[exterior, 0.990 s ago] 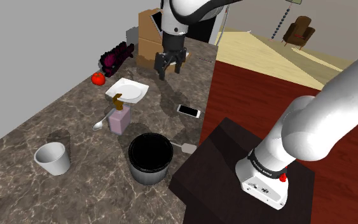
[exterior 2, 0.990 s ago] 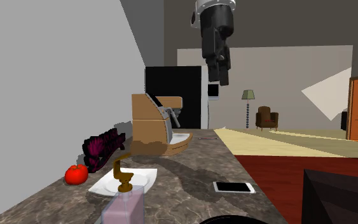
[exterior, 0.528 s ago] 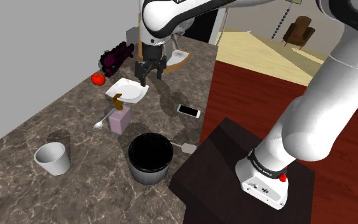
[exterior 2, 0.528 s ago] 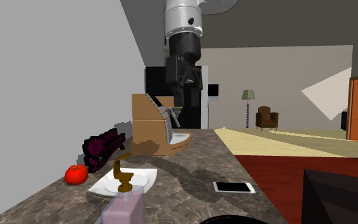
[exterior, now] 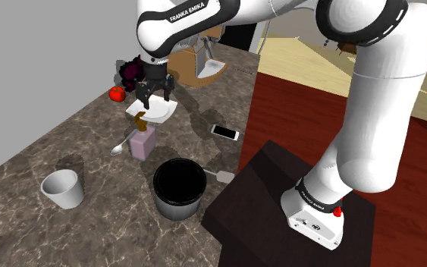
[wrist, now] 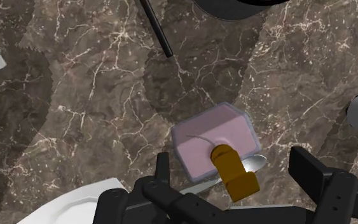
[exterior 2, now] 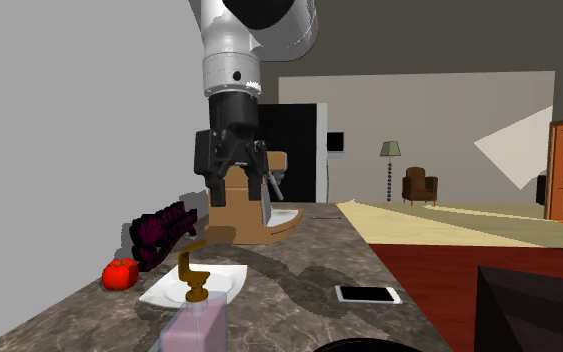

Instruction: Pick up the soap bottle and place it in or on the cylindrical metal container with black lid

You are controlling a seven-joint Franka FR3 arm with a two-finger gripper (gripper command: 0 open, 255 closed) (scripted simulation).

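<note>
Gripper (exterior: 152, 95) has travelled toward 8 o'clock across the shoulder view over the last second, from above the far end of the brown marbled counter (exterior: 67, 144) to a position over the white square plate (exterior: 158, 111), and it has come lower in the second exterior view. Fingers stand apart with nothing between them; the hand is empty. Pale pink square soap bottle with a brown pump (exterior: 142, 141) stands upright on the counter, just beside the plate at its 7 o'clock, not yet touched. In the wrist view the bottle sits ahead of the spread fingers, with its pump close to the line between them. Grey cylindrical container with a black top (exterior: 179, 190) stands near the bottle at its 5 o'clock, apart from it. Judgement: the approach is nearly done, 1 short shift toward 7 o'clock and a descent remain before any grasp; the tall pump could be struck and the bottle tipped.
</note>
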